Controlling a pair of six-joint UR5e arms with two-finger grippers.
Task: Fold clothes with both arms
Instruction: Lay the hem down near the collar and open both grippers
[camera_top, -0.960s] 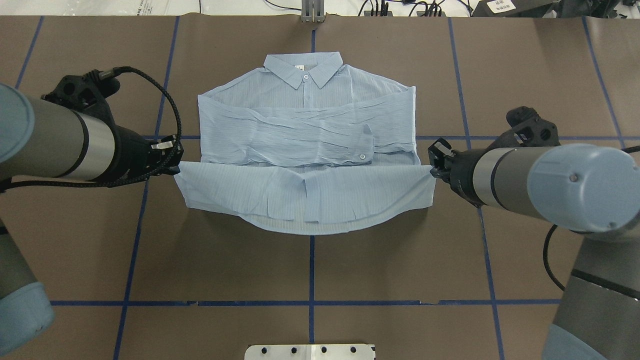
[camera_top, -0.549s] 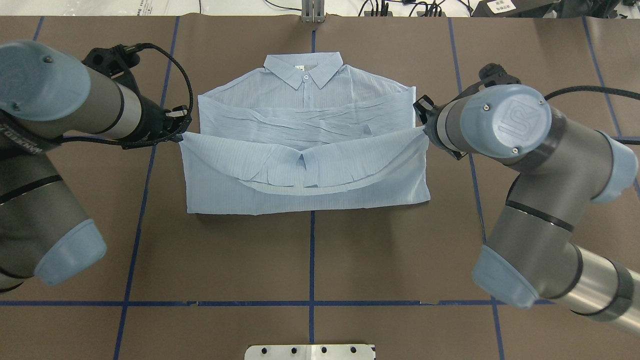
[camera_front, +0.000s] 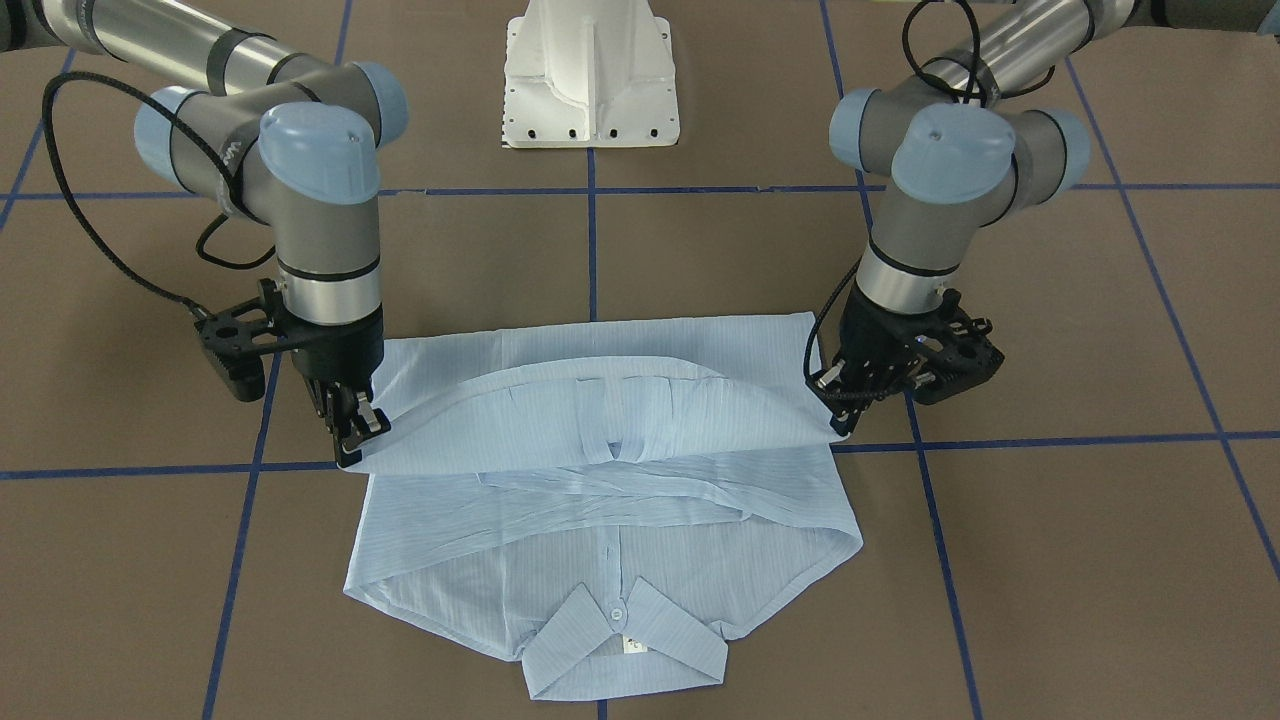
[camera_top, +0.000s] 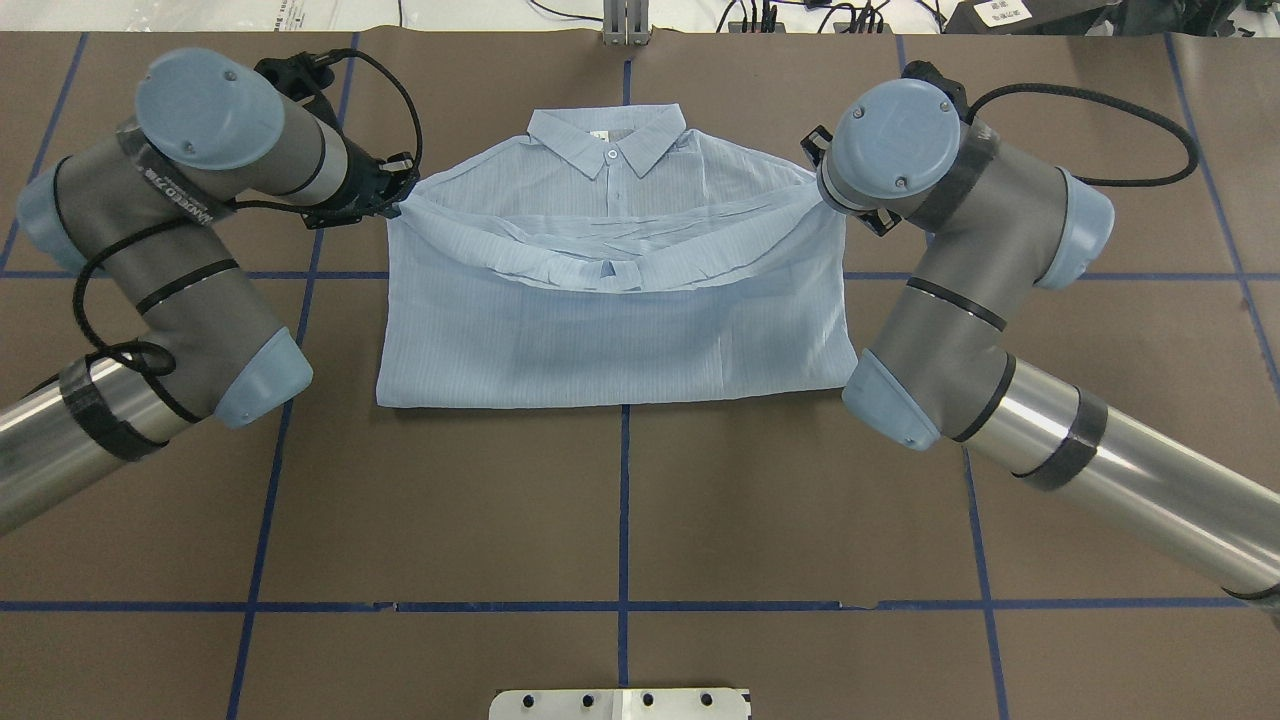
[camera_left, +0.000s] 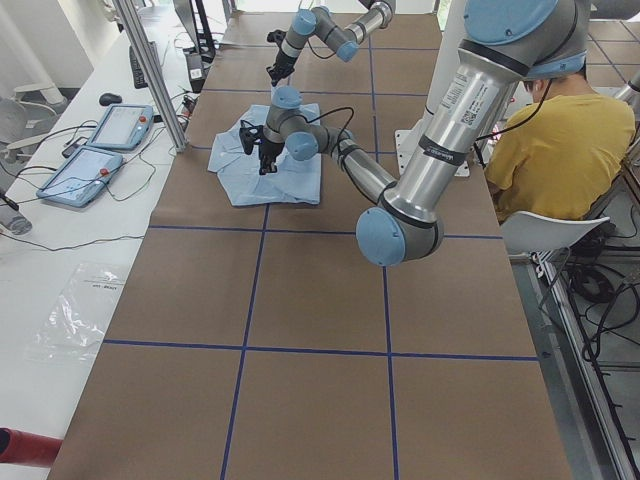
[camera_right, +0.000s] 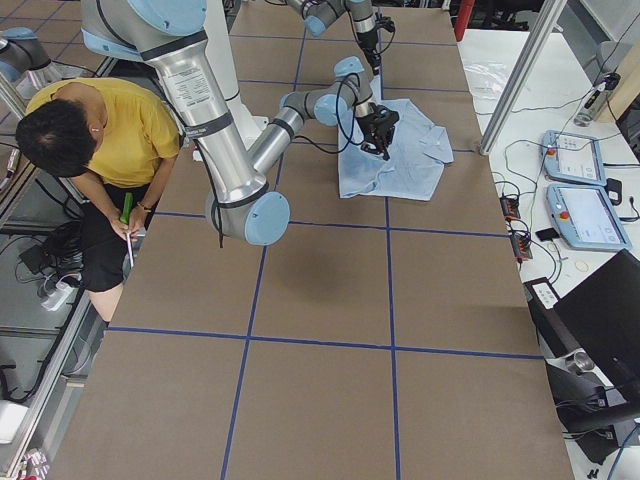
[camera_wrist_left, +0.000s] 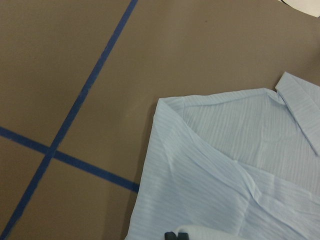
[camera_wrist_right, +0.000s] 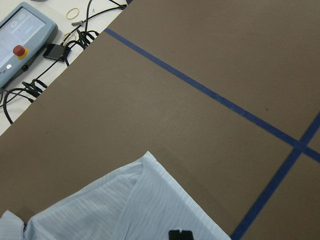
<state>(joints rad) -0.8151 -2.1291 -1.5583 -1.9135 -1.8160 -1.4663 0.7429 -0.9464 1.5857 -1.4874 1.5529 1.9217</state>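
The pale blue shirt (camera_top: 620, 330) lies mid-table, collar (camera_top: 610, 140) on the far side, and also shows in the front view (camera_front: 600, 500). Its lower half is being folded over the crossed sleeves toward the collar. My left gripper (camera_top: 400, 195) is shut on the hem's left corner beside the shoulder, and shows in the front view (camera_front: 838, 418). My right gripper (camera_front: 352, 440) is shut on the hem's other corner; in the overhead view its wrist joint hides it. Both wrist views show shirt cloth (camera_wrist_left: 225, 175) (camera_wrist_right: 140, 210) under the fingertips.
The white pedestal base (camera_front: 590, 80) stands at the near table edge. Blue tape lines (camera_top: 622, 500) grid the brown table. A seated person in yellow (camera_left: 560, 140) is beside the robot. Teach pendants (camera_right: 580, 190) and cables lie on the far bench.
Both grippers have carried the hem away from the robot toward the collar. The lower half is still held up and only partly covers the sleeves, and the fold edge lies straight on the near side.
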